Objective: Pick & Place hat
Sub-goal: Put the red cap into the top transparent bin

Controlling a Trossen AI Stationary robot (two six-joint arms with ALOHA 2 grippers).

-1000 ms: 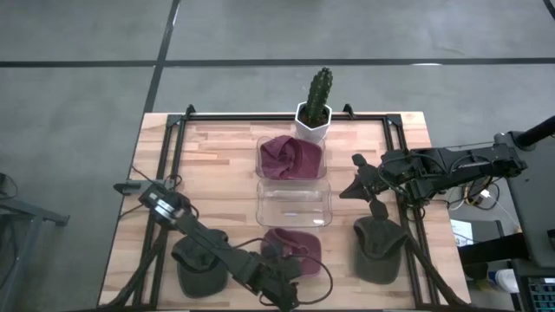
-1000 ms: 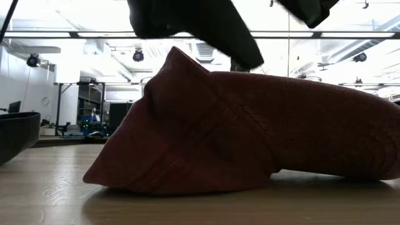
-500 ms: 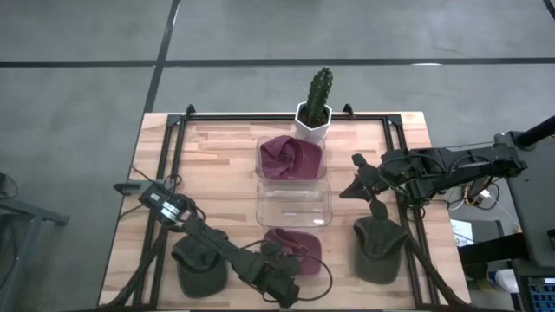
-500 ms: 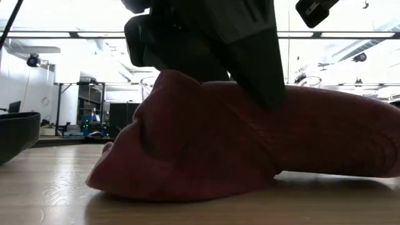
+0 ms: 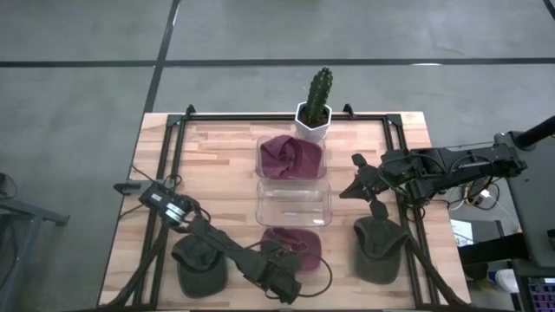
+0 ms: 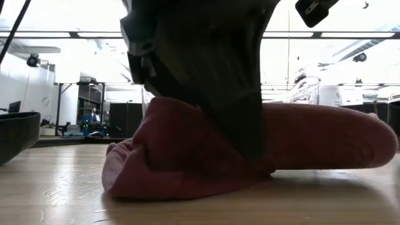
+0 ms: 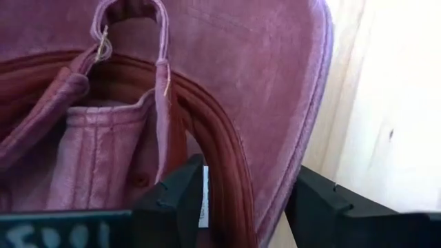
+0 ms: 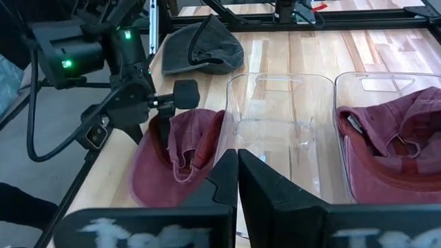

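The maroon hat (image 5: 293,244) lies on the table's near edge, just in front of the empty clear bin (image 5: 294,206); my left gripper (image 7: 238,207) straddles its brim, fingers not yet clamped. Another maroon hat (image 5: 292,157) already fills the far bin (image 5: 261,146). Lift and placement remain, I judge. My right gripper (image 8: 237,180) waits closed, empty, mid-table

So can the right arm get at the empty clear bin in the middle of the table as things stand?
Probably yes. The right gripper hangs shut just beside the empty bin, with nothing between them. The left gripper is busy down on the maroon hat at the near edge, out of the way.
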